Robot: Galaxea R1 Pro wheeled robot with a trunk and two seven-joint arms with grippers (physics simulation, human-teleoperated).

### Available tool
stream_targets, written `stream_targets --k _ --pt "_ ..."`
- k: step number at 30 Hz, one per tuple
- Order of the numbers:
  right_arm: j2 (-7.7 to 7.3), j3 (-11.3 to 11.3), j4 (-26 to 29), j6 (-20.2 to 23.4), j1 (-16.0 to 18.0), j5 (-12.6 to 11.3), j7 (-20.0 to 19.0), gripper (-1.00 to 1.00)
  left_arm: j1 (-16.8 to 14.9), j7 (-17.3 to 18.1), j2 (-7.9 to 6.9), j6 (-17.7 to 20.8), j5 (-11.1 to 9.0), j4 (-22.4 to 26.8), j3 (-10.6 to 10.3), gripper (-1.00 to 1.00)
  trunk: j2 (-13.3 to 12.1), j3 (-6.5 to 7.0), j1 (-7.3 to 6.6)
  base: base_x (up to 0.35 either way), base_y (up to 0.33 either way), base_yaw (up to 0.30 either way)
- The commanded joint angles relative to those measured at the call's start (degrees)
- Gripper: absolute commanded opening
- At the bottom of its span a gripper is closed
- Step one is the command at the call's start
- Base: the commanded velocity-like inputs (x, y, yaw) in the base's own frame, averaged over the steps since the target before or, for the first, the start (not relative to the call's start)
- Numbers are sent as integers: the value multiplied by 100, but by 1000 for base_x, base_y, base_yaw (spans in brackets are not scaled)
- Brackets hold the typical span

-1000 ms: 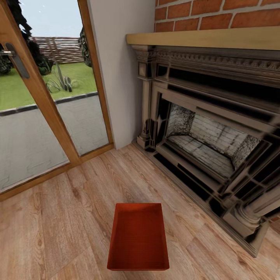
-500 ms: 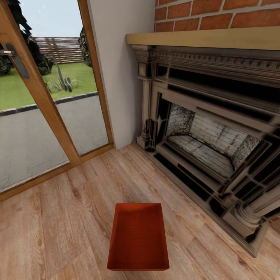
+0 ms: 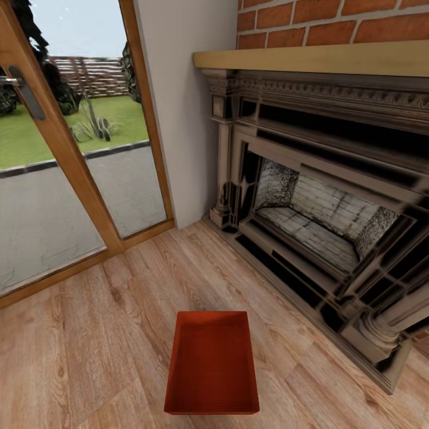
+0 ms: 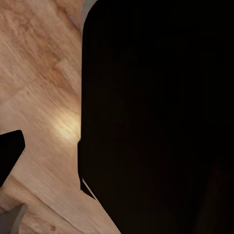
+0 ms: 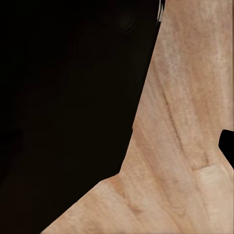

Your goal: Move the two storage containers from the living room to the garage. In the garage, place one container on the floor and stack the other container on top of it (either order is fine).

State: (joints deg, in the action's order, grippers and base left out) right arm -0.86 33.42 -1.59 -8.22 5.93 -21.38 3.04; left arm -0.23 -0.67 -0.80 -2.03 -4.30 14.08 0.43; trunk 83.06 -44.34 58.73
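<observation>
One storage container (image 3: 212, 363) sits on the wood floor (image 3: 89, 345) by the fireplace (image 3: 322, 202); neither tool's opening can be told.

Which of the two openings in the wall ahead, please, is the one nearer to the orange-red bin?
The fireplace: the storage container lies on the wood floor nearer its hearth than the glass door.

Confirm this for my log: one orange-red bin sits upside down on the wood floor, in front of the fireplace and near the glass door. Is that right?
Not quite. The bin is not upside down: the head view shows it upright with its open top facing up, so its inner base and walls are visible. The rest holds: it sits on the wood floor, in front of the fireplace and near the glass door.
</observation>
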Motion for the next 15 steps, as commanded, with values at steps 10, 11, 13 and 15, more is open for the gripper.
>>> stream_targets --k 10,11,13,15 --pt "-282 40 1340 701 18 -32 131 100 -4 -26 -53 898 -41 1864 1 100 2 -4 0 0 0 0" --pt "-345 36 1599 867 72 -37 143 100 -4 -28 -66 1206 -35 2170 1 100 2 -4 0 0 0 0" --pt "-403 27 1993 1072 234 -40 165 100 -21 -31 -89 1510 -27 2480 1 100 2 -4 0 0 0 0" --pt "-416 18 2170 1287 470 -44 227 100 -79 -47 -84 1678 -28 2548 1 100 2 -4 0 0 0 0"
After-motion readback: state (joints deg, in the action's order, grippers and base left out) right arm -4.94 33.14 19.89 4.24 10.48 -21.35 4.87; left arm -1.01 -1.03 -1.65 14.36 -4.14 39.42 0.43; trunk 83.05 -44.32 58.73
